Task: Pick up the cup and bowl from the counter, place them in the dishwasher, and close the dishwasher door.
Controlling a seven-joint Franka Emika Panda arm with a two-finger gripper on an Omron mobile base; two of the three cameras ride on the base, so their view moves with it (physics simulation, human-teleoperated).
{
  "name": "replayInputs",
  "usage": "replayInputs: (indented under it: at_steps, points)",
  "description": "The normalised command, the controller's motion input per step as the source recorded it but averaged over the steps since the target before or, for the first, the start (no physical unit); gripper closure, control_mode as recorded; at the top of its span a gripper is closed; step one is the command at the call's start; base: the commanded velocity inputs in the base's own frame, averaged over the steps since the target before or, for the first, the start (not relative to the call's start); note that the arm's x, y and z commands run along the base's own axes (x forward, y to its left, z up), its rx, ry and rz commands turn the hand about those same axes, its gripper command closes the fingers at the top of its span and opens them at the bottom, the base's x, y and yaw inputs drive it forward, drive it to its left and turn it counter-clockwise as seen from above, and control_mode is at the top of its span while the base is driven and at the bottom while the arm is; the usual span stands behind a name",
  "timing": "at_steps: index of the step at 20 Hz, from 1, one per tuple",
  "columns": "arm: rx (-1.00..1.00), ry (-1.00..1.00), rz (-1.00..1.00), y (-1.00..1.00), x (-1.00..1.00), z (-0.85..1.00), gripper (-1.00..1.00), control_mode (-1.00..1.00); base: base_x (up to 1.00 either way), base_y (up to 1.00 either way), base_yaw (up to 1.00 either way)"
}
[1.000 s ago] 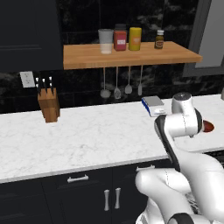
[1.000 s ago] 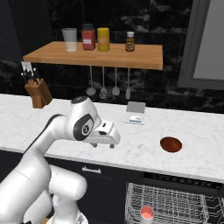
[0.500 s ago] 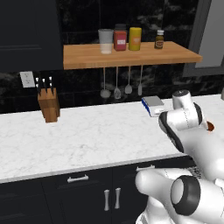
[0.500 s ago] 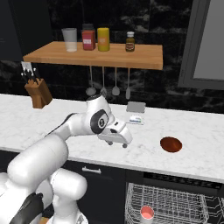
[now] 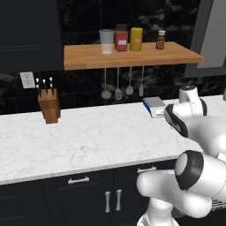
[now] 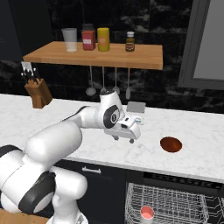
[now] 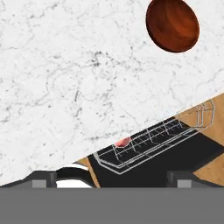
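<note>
Hovering above the long white marble counter [image 6: 192, 144], the white robot arm's two-finger gripper [image 6: 130, 132] points down at the stone, its dark fingers [image 7: 41, 179] spread as wide as they go and holding nothing. The low, rounded red-brown bowl [image 6: 170, 144] sits on the counter to the right of the gripper, near it but clearly apart, with bare marble between them. In the hand view the bowl [image 7: 172, 25] lies at the top right, far from both fingertips, which rise at the bottom edge.

Below the counter's near edge, the black dishwasher [image 6: 205, 186] stands open with its pale grey wire rack [image 6: 175, 203] showing. The small pinkish-red cup [image 6: 147, 213] rests inside that rack, toward its left side. In the hand view the cup [image 7: 123, 141] peeks out just past the counter's edge, behind the rack wires.

Farther back on the counter, a small grey and blue box [image 6: 135, 108] sits by the wall just behind the gripper, and a brown wooden knife block [image 6: 38, 94] stands far to the left. Above, a brown wooden shelf [image 6: 94, 54] carries a pale tumbler [image 6: 69, 39], a red-labelled jar [image 6: 88, 37], a yellow jar [image 6: 103, 39] and a small dark bottle [image 6: 130, 41].
</note>
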Motion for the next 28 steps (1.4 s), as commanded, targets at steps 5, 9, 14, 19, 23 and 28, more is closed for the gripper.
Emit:
replayInputs:
  at_steps: [5,9,14,19,23,28]
  points:
    - [0.0,0.0,0.08,-0.37,0.19,-0.24,-1.0,-1.0,0.0,0.0,0.0]
    - [0.0,-0.01,0.1,-0.51,0.09,-0.17,-1.0,-1.0,0.0,0.0,0.0]
    - [0.0,0.0,0.09,-0.18,0.24,-0.25,-1.0,-1.0,0.0,0.0,0.0]
    - [0.0,0.0,0.08,-0.2,0.38,-0.19,-1.0,-1.0,0.0,0.0,0.0]
    - [0.0,0.0,0.04,-0.31,0.28,-0.06,-1.0,-1.0,0.0,0.0,0.0]
    - [0.0,0.0,0.01,-0.36,0.2,-0.04,-1.0,-1.0,0.0,0.0,0.0]
